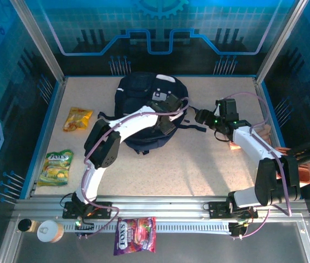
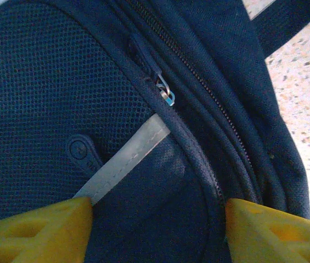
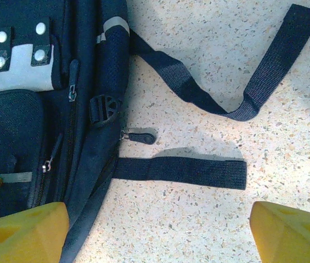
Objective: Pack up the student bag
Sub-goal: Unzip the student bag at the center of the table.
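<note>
Weighing which arm should open the student bag (image 1: pixel 135 90)

The student bag lies at 12 o'clock from the centre of the table (image 1: pixel 198 164). Its zips look closed, and its long axis runs roughly 12 to 6 in the top view. The left gripper (image 2: pixel 157 230) hangs directly over the bag's front panel. Its yellow fingers (image 2: pixel 34 230) are spread wide with only fabric between them, clamped on nothing.

In the left wrist view the zipper pull (image 2: pixel 165 94) sits at 12 o'clock from that gripper, and its track runs from 11 down to 5 o'clock. The right gripper (image 3: pixel 160 230) is likewise spread and empty. It sits over bare table on the bag's 3 o'clock side, with loose straps (image 3: pixel 182 170) ahead of it.

Judged from this, the left arm is nearer the pull. It would need to advance toward 12 and turn so its jaws straddle the pull across the track.
</note>
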